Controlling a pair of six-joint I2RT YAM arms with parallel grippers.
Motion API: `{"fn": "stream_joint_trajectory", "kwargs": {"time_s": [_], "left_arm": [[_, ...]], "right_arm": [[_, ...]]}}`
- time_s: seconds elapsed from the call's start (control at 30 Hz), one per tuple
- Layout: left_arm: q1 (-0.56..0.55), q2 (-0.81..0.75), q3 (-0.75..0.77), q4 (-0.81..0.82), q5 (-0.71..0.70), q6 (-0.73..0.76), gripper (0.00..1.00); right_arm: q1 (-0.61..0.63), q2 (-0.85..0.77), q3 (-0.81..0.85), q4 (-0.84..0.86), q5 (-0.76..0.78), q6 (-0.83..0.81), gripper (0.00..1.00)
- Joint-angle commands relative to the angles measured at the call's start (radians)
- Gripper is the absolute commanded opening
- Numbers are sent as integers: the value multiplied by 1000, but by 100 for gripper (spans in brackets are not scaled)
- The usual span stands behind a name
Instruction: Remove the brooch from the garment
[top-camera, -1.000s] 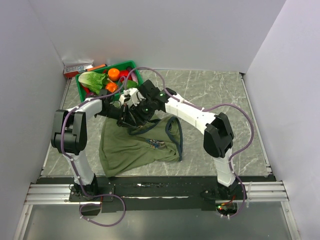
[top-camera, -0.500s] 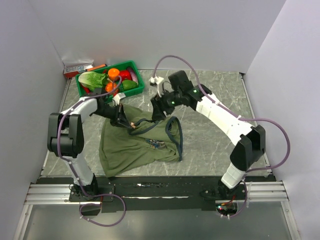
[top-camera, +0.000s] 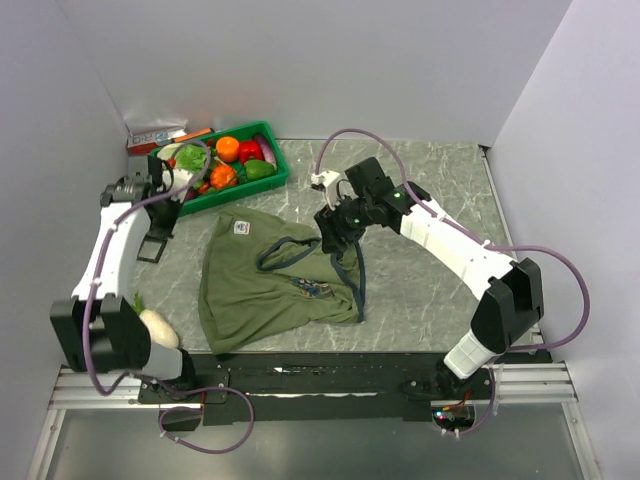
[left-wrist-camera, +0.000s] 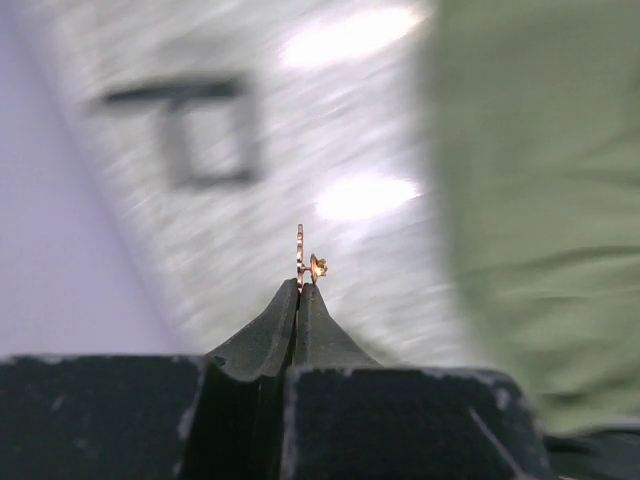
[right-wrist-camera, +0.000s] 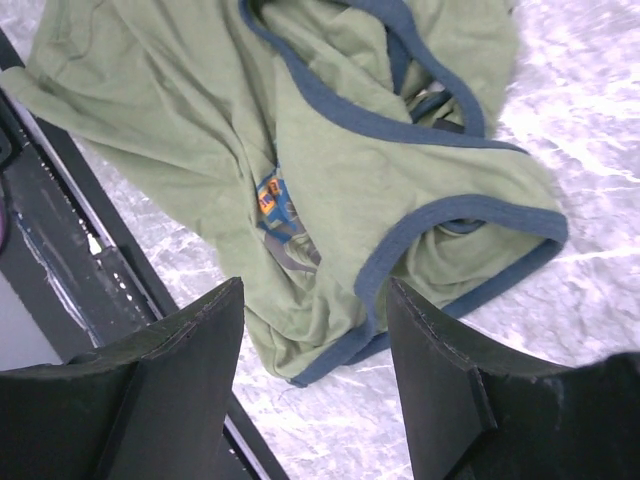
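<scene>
Here, left gripper (left-wrist-camera: 300, 285) pinching tiny pinkish-gold brooch (left-wrist-camera: 306, 260) over grey marble table (left-wrist-camera: 330, 120) — clear of olive tank top (left-wrist-camera: 540, 200), right gripper (right-wrist-camera: 312, 290) spread wide above it.

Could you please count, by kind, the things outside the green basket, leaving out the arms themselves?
Olive tank top: 1
Brooch, pinched in the left fingers: 1
Black square frame: 1
White radish-like vegetable: 1
Red-and-white box: 1
Total: 5
</scene>
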Motion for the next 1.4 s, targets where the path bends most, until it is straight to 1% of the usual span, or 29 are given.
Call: {"fn": "stream_joint_trajectory", "kwargs": {"time_s": [0.0,0.03,0.07,0.1,0.13,0.23,0.33,0.37,0.43,0.5,0.63,0.8,0.97,1.37], "left_arm": [[-7,-58,-142,98,-488,141,1],[-4,-64,-209,135,-550,155,1],[-5,-78,-242,174,-578,169,1],[-4,-83,-272,255,-606,192,1],[-5,-81,-314,283,-638,203,1],[-6,-40,-337,382,-681,224,1],[-1,46,-294,451,-735,220,1],[1,96,-268,447,-741,206,1],[17,147,-185,426,-720,156,1],[30,215,-138,406,-686,129,1],[56,305,-142,436,-677,137,1],[64,368,-167,534,-671,166,1],[73,431,-113,507,-631,132,1],[73,513,-29,435,-568,68,1]], "right_arm": [[-4,-40,0,15,30,-20,66],[-5,-35,6,10,32,-23,66],[-4,-28,9,1,32,-26,66],[-3,-21,14,-2,32,-28,66],[-3,-12,23,-8,36,-32,66],[-2,-4,47,-31,47,-42,66],[30,-20,76,-68,49,-78,66],[47,-21,84,-82,56,-89,66],[84,-18,113,-132,81,-111,66],[90,-17,118,-154,93,-111,66],[92,3,135,-178,127,-127,67],[101,11,132,-163,147,-117,67],[131,6,103,-151,167,-129,68],[133,23,112,-141,182,-138,69]]}}
